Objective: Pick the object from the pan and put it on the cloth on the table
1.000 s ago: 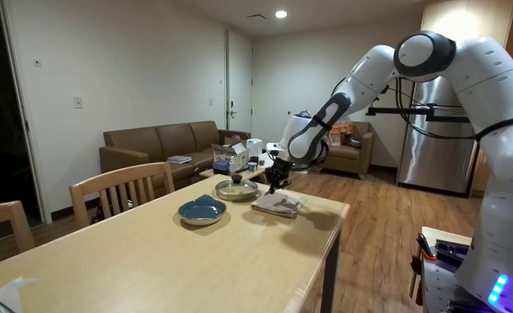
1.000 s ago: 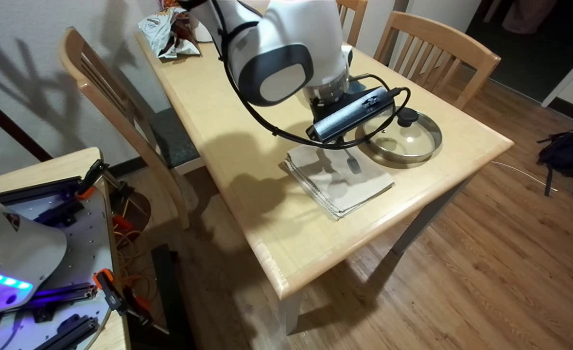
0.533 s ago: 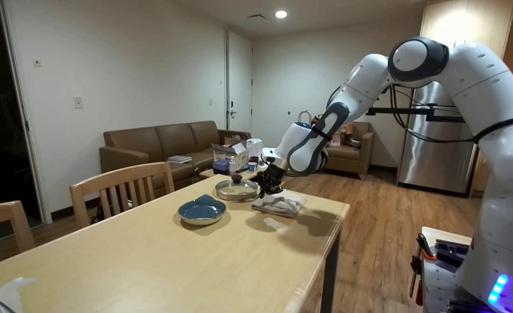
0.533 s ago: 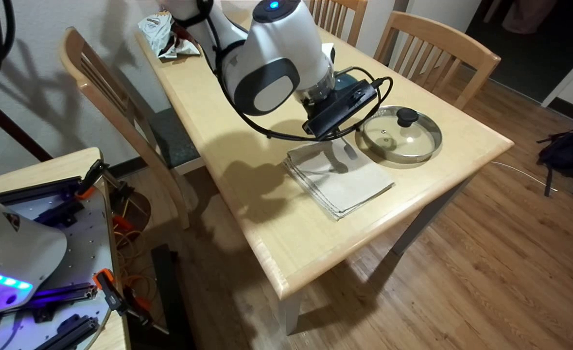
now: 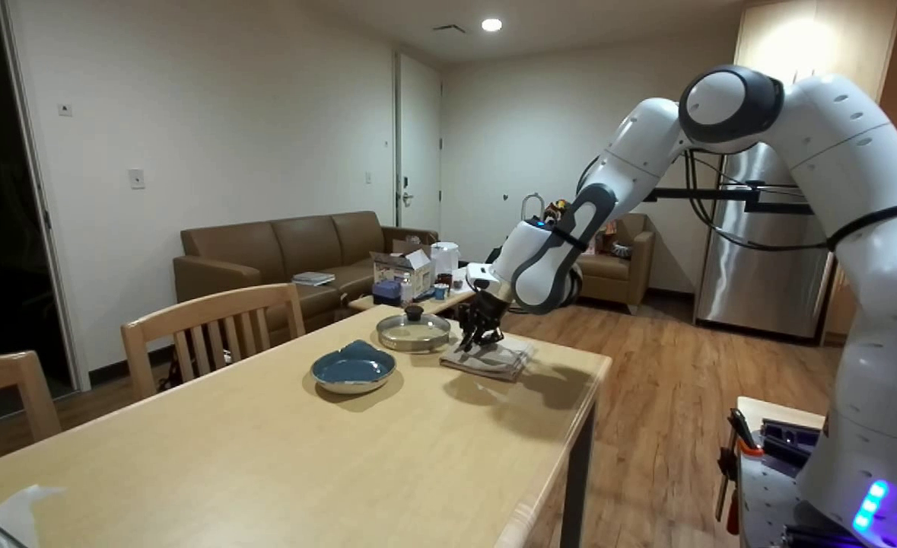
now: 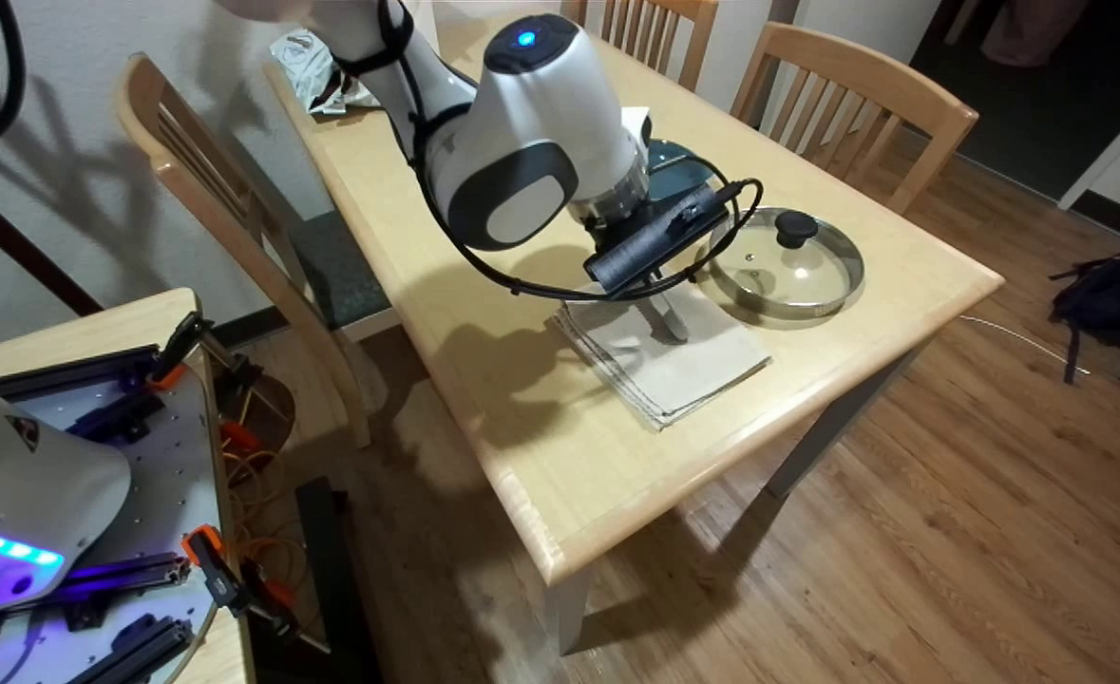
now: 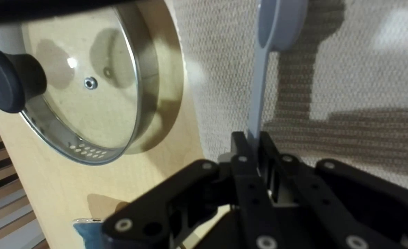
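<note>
A grey-blue spoon (image 7: 257,86) has its thin handle between the fingertips of my gripper (image 7: 252,140), with its bowl end pointing away from them. The gripper is starting to open around that handle. Beneath the spoon lies the pale folded cloth (image 7: 217,86), its shadow falling on the weave; I cannot tell whether the spoon touches it. In an exterior view my gripper (image 5: 478,342) stands low over the cloth (image 5: 505,361), and in an exterior view the spoon (image 6: 669,318) shows above the cloth (image 6: 702,370). The blue pan (image 5: 353,369) sits farther along the table, nothing visible in it.
Right beside the cloth rests a glass lid (image 6: 787,266) with a black knob. The table's edge (image 6: 654,508) runs close to the cloth. Wooden chairs (image 5: 212,335) stand along a table side, and a crumpled bag (image 6: 317,71) lies at the far end.
Over the last second the arm has shifted and come down, bringing gripper and spoon closer to the cloth. The cloth, pan and lid have stayed in place.
</note>
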You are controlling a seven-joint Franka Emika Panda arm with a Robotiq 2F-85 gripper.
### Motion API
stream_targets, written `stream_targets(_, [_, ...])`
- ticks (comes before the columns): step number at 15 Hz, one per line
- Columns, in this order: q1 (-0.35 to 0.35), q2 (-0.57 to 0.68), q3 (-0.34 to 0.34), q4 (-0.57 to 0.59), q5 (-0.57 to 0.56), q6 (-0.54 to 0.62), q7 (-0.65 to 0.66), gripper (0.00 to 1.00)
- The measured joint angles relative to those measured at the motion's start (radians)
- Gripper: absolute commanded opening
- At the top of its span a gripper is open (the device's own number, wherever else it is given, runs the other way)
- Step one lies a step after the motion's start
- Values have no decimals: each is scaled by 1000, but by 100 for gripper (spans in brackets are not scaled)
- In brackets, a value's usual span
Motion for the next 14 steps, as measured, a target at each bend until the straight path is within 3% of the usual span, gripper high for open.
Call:
stream_targets(7, [-55, -2, 47, -25, -10, -30, 26, 89])
stream_targets(9, [-70, -26, 74, -26, -7, -171, 39, 99])
stream_targets(11, [-67, -74, 91, -27, 18, -343, 42, 100])
stream_targets(14, [-13, -169, 63, -21, 60, -599, 73, 100])
